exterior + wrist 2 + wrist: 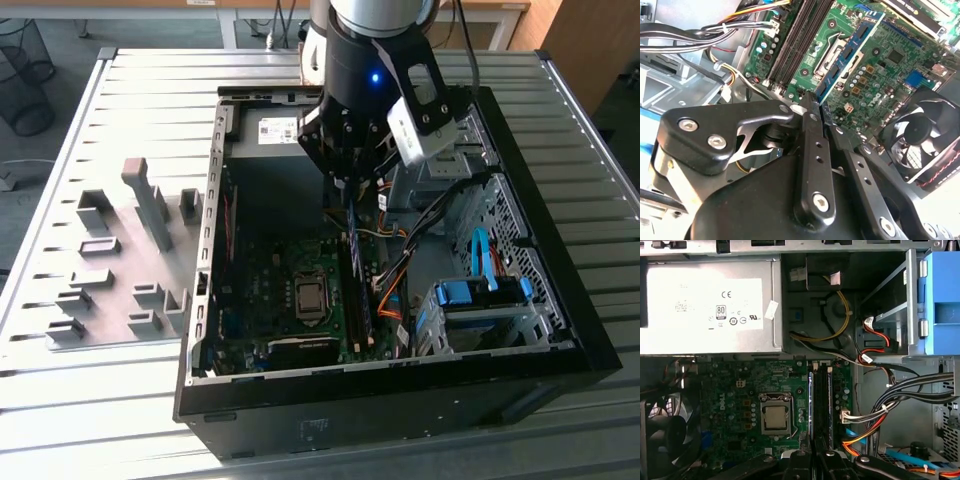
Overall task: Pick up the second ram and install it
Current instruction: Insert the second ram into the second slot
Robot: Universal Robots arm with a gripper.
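My gripper (350, 192) hangs inside the open computer case (560, 330), over the motherboard (270, 290). In the second wrist view its fingers (810, 130) are shut on the second ram (852, 47), a thin blue-green stick with dark chips that juts out from the fingertips on edge. In the exterior view the ram (352, 238) points down from the gripper towards the long black memory slots (358, 305). The first wrist view looks along those slots (821, 400), with the gripper (812, 460) just above them. I cannot tell whether the stick touches a slot.
A silver power supply (710, 305) sits beyond the slots, and the CPU socket (776, 418) and a fan (920, 135) beside them. Cable bundles (880, 415) and blue drive-bay clips (480, 290) are on the exterior view's right. Grey holder blocks (120, 260) stand on the table outside the case.
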